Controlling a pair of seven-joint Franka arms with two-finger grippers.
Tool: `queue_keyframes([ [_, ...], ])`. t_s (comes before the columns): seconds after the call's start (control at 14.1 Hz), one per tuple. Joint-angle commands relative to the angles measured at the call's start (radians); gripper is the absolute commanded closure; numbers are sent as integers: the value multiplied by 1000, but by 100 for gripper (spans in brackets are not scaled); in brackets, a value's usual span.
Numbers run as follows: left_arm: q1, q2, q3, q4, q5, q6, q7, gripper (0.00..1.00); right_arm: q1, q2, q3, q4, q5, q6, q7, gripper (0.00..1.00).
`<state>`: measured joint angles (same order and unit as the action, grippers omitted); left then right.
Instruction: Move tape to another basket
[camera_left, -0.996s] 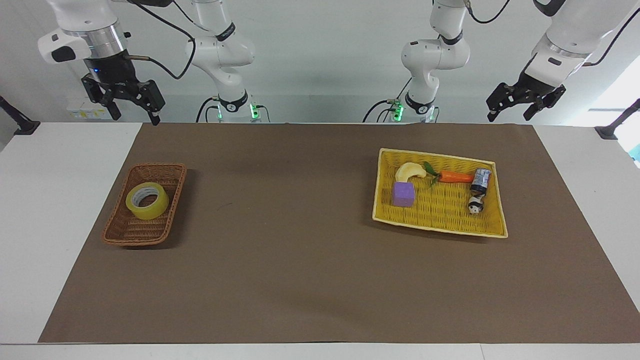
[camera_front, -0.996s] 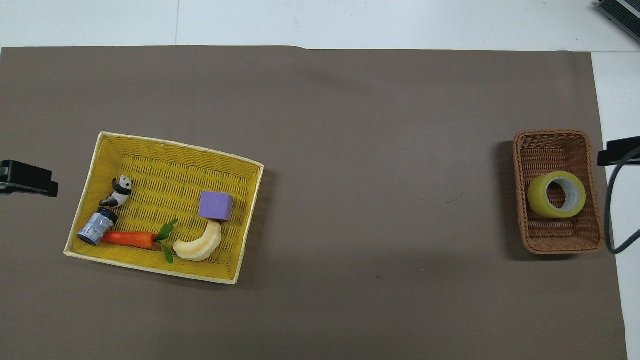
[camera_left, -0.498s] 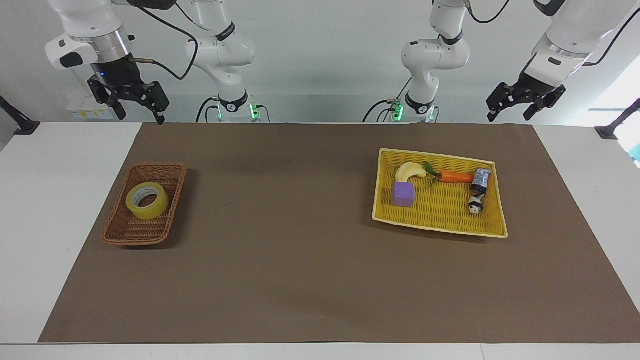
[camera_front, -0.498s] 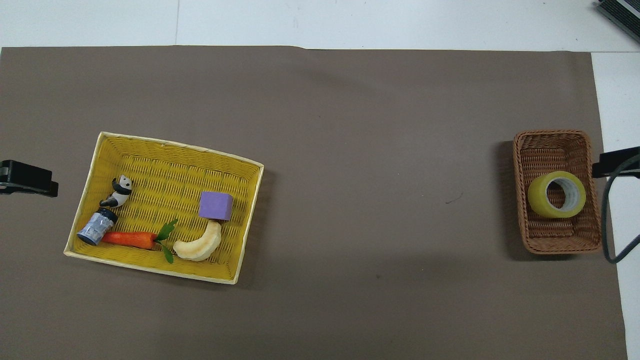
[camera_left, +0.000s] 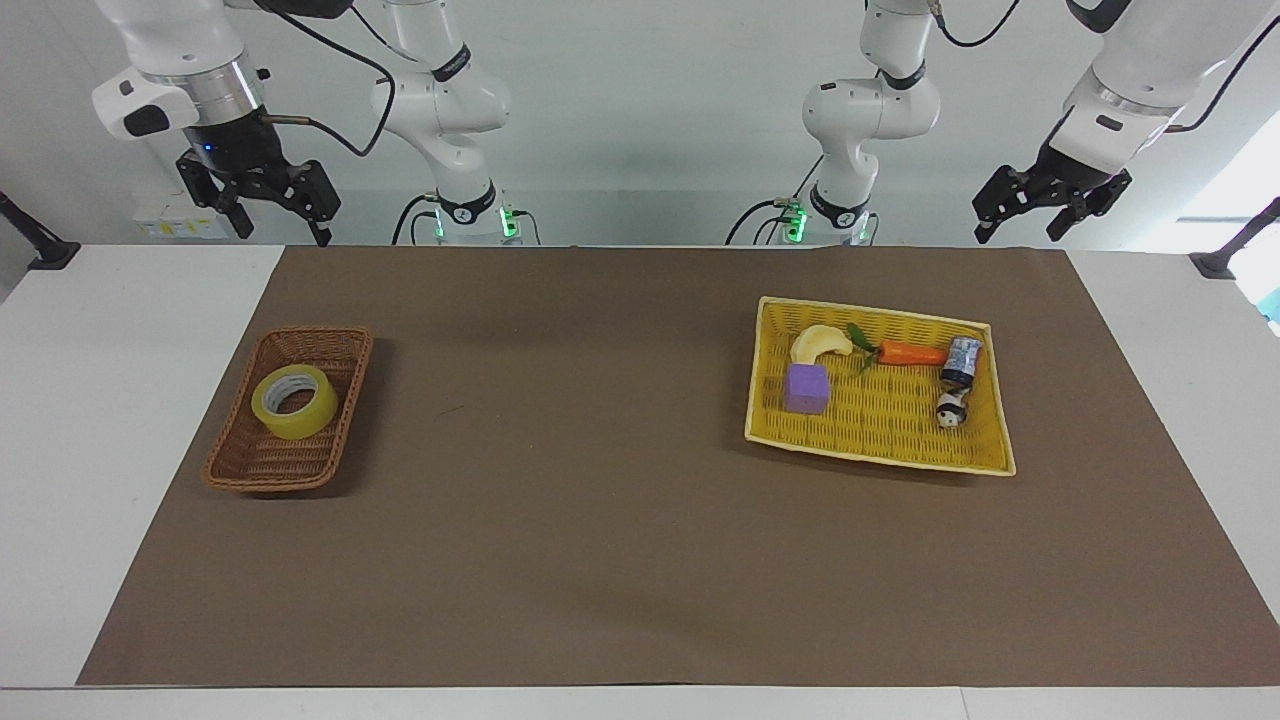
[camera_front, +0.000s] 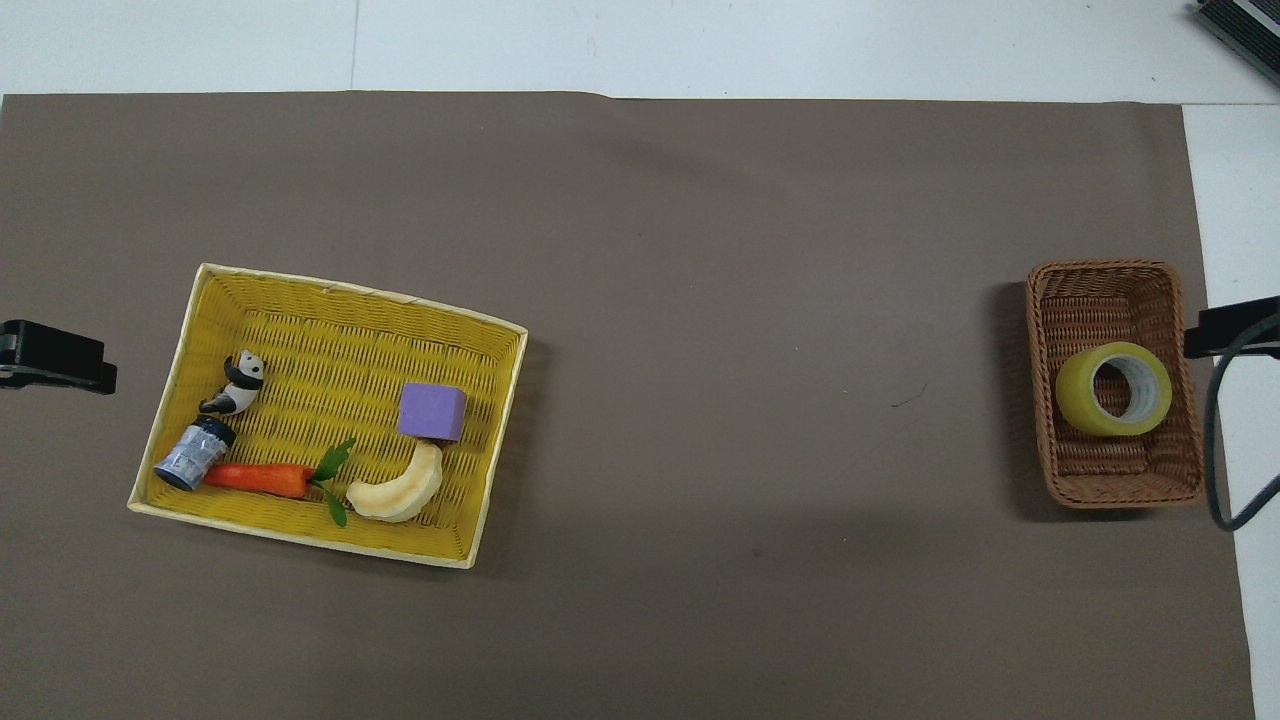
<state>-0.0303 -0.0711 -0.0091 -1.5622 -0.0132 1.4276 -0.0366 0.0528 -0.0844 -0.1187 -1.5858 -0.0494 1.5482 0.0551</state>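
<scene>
The tape (camera_left: 294, 401), a yellow roll with a pale core, lies flat in the small brown wicker basket (camera_left: 252, 466) at the right arm's end of the table. It also shows in the overhead view (camera_front: 1112, 389), in the basket (camera_front: 1105, 290). My right gripper (camera_left: 282, 232) hangs open and empty, high over the table's white strip beside that basket; its tip shows in the overhead view (camera_front: 1232, 330). My left gripper (camera_left: 1016, 235) is open and empty, waiting high over the left arm's end; its tip shows in the overhead view (camera_front: 55, 357).
A larger, flat yellow woven basket (camera_left: 880, 440) lies toward the left arm's end. It holds a purple block (camera_left: 807, 388), a banana (camera_left: 818, 343), a carrot (camera_left: 910, 353), a small can (camera_left: 962, 361) and a panda figure (camera_left: 950, 409). A brown mat (camera_left: 600, 500) covers the table.
My right gripper has shifted slightly beside the brown basket. The tape, both baskets and the left arm have not moved.
</scene>
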Motion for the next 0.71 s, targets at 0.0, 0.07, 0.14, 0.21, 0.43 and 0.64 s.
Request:
queue_keyframes([
  [0.0, 12, -3, -8, 5, 13, 2, -5, 0, -7, -20, 14, -13, 6, -28, -12, 0],
  [0.07, 10, -3, -8, 5, 13, 2, -5, 0, -2, -18, 16, 1, 8, -54, 0, 0],
  [0.14, 12, -3, -8, 5, 13, 2, -5, 0, 4, -23, 17, 1, 8, -71, 26, 0],
  [0.21, 10, -4, -8, 5, 13, 2, -5, 0, 6, -32, 19, -11, 8, -94, 54, 0],
  [0.43, 10, -3, -8, 5, 13, 2, -5, 0, 7, -44, 28, -25, 6, -100, 55, 0],
  [0.64, 12, -4, -8, 5, 13, 2, -5, 0, 6, -43, 28, -25, 8, -97, 49, 0],
])
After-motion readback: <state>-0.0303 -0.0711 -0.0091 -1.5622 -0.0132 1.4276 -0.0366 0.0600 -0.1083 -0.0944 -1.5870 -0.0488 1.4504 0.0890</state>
